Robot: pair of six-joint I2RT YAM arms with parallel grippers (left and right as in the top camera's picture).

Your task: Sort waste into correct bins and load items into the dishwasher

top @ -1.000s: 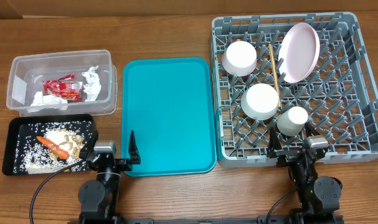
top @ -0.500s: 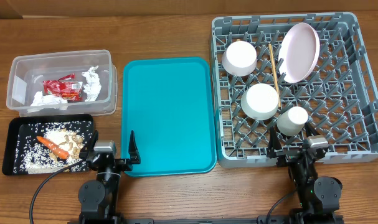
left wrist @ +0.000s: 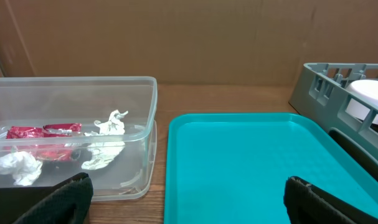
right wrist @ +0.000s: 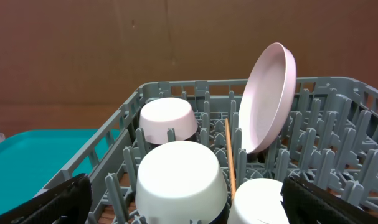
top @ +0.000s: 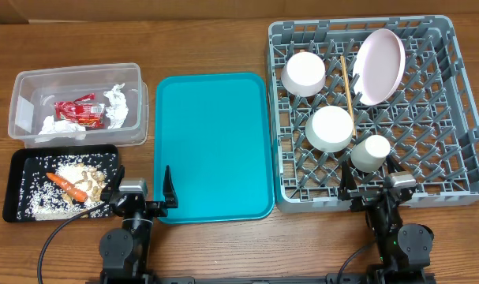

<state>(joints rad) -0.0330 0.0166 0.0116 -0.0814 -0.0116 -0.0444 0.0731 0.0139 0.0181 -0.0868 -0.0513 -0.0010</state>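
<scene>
Tub (top: 77,71) holds wrapper (top: 79,112), tissues (top: 117,105) (black tray (top: 14,170): carrot (top: 65,184), rice (top: 42,203)); rack (top: 452,158) holds dishes (top: 329,128).

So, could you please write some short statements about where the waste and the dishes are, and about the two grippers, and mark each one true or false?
1. The red wrapper and the white tissues lie in the clear tub. True.
2. The carrot piece lies in the clear tub too. False: it lies in the black tray, among the crumbs.
3. The plate lies flat in the grey rack. False: it stands on its edge, leaning.
4. The chopsticks are in the grey rack. True.
5. Both grippers are shut. False: the left gripper and the right gripper are open and hold nothing.
</scene>
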